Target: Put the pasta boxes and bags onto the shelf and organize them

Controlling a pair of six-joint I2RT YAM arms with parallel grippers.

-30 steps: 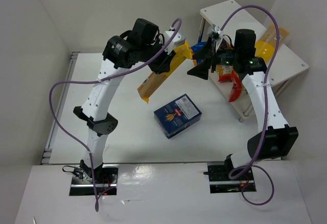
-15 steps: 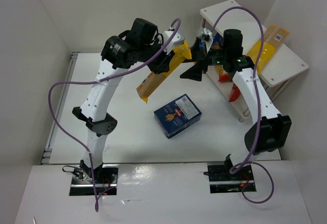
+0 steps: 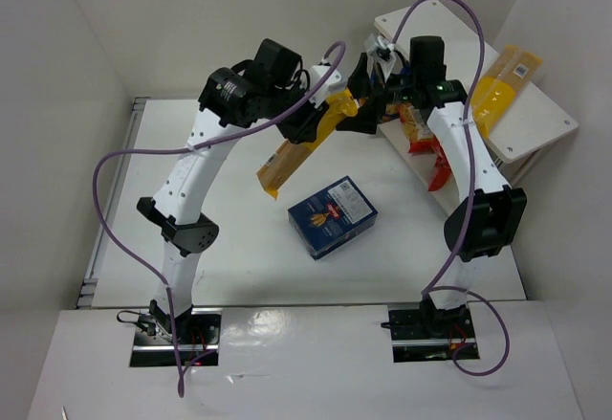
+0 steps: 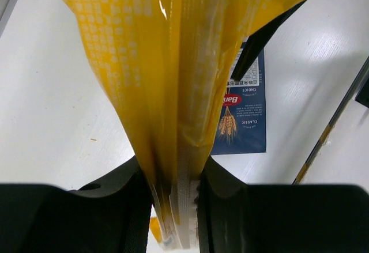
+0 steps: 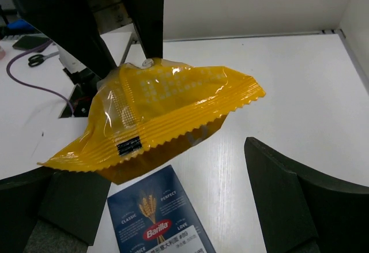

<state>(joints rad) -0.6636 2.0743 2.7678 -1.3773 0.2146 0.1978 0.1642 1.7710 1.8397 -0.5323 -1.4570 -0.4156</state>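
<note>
My left gripper [image 3: 308, 121] is shut on a long yellow spaghetti bag [image 3: 298, 147] and holds it slanted above the table. In the left wrist view my fingers [image 4: 130, 198] clamp the bag's seam [image 4: 173, 91]. My right gripper [image 3: 367, 107] is open and empty, its jaws either side of the bag's upper end [image 5: 164, 112] without touching it. A dark blue pasta box [image 3: 333, 215] lies flat on the table below the bag; it also shows in the right wrist view [image 5: 153, 221]. The white shelf [image 3: 545, 119] stands at the back right.
A second yellow spaghetti bag [image 3: 502, 80] lies on the shelf's top. Orange and red bags [image 3: 421, 125] sit on its lower tier, and a red one [image 3: 438, 166] hangs at its front. White walls enclose the table [image 3: 239, 238].
My right gripper has swung left, away from the shelf's lower tier, up to the upper end of the held spaghetti bag. My left gripper has kept its hold and stayed nearly in place.
</note>
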